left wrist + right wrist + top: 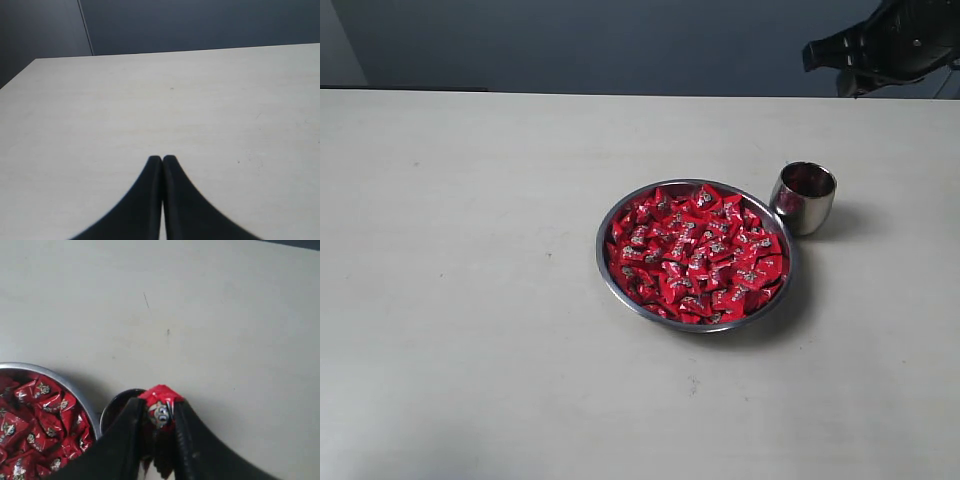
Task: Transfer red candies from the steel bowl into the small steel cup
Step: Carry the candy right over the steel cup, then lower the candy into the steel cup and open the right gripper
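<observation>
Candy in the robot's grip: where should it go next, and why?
Probably bring the right end effector down toward the cup. It is shut on one red candy, and the cup's mouth shows partly hidden beneath it, beside the bowl, so the candy likely needs lowering before release.

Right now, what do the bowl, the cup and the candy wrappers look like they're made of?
Bowl: polished metal, probably steel; its thin rim gleams silver.
Cup: same shiny metal; its rounded side shows bright reflections.
Candies: glossy red wrappers, likely foil or plastic film; they crinkle and catch glints, which one I can't tell.
</observation>
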Robot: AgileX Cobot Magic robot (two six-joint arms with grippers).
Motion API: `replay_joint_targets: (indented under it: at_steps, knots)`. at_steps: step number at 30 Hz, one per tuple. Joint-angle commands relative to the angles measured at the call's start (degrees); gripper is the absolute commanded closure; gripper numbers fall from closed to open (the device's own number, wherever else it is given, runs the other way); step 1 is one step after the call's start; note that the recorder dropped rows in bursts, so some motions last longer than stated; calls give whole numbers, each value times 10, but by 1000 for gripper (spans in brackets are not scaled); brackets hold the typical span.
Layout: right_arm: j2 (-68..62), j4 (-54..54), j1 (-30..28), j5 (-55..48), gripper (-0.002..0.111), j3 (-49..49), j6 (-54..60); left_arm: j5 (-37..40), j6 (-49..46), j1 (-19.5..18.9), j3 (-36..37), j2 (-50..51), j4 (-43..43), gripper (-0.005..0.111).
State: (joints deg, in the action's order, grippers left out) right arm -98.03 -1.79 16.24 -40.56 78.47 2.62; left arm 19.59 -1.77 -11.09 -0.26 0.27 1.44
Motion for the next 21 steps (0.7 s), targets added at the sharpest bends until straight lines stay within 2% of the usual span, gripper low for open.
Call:
replay_joint_targets:
  at_steps: [1, 21]
  knots:
    - [-1, -3, -1, 8, 109, -7, -3, -4, 1, 4, 3, -3, 1, 106]
    - [-122, -74, -1, 5, 109, -7, 44, -4, 1, 4, 3, -3, 1, 106]
